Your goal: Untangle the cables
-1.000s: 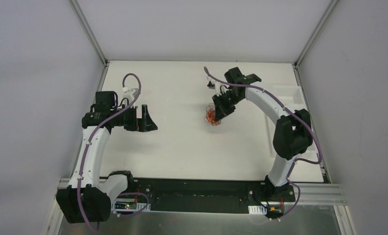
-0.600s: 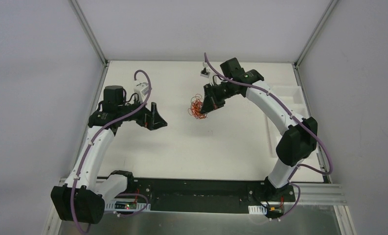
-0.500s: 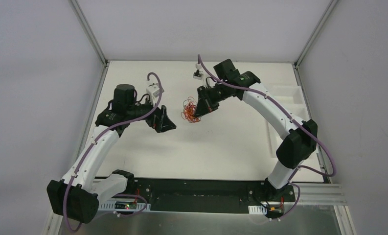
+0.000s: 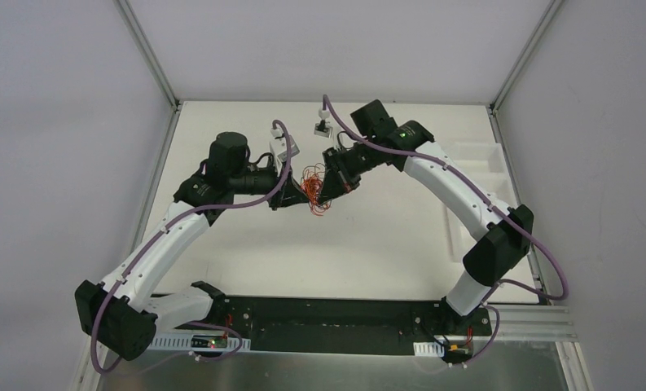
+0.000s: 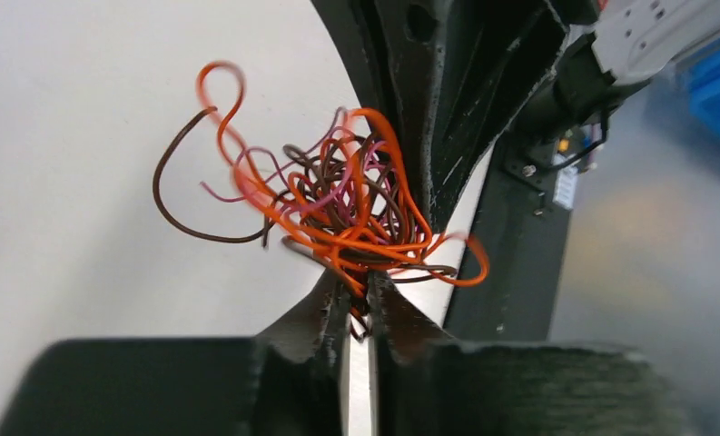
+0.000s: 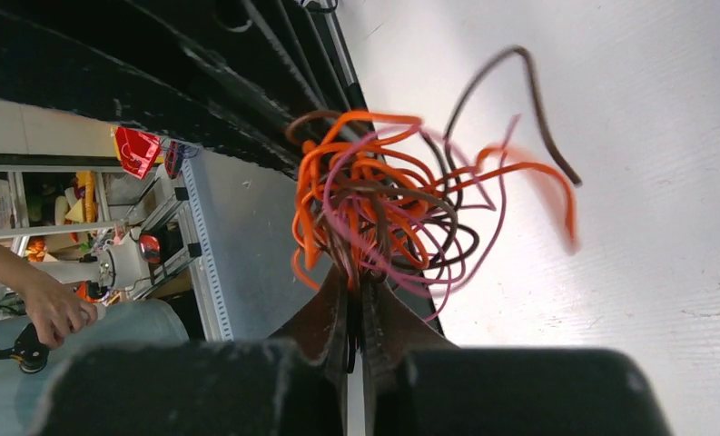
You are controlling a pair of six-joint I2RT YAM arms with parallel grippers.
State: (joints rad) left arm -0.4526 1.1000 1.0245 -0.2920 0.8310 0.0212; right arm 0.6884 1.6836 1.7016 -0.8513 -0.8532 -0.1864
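From overhead, both arms reached in over the middle of the white desk [image 4: 384,244]. The left pincer [image 4: 296,198] and right pincer [image 4: 325,192] met almost tip to tip. Between them hung the cables [image 4: 311,189], a small orange-red clump. Whether it touched the desk could not be told from there.

In the left wrist view, the left pincer [image 5: 357,304] was closed to a thin slit, with orange and brown strands pinched at its tips. The cables [image 5: 338,195] spread above it in orange, pink and dark brown loops, one brown loop swinging out to the left. The right pincer [image 5: 436,182] came down into the tangle's right side.

In the right wrist view, the right pincer [image 6: 357,295] was clamped tight on the base of the cables [image 6: 383,209]. One brown strand arched toward the upper right.
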